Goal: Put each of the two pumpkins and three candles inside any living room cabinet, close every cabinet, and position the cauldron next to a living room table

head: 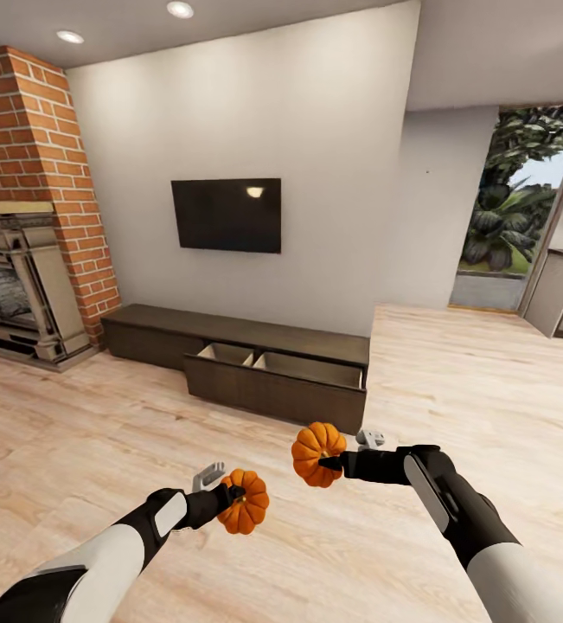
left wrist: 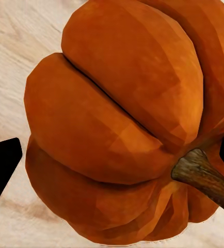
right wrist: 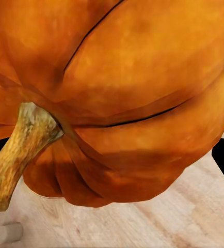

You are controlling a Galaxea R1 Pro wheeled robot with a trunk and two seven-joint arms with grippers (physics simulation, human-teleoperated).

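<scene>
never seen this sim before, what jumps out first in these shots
Two orange pumpkins, one held in the left gripper and one in the right gripper, raised above the light wood floor. Ahead, the dark cabinet under the wall TV has one drawer pulled open.

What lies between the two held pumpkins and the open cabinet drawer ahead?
Head view: only bare plank floor lies between the left pumpkin, the right pumpkin and the open drawer of the cabinet.
</scene>
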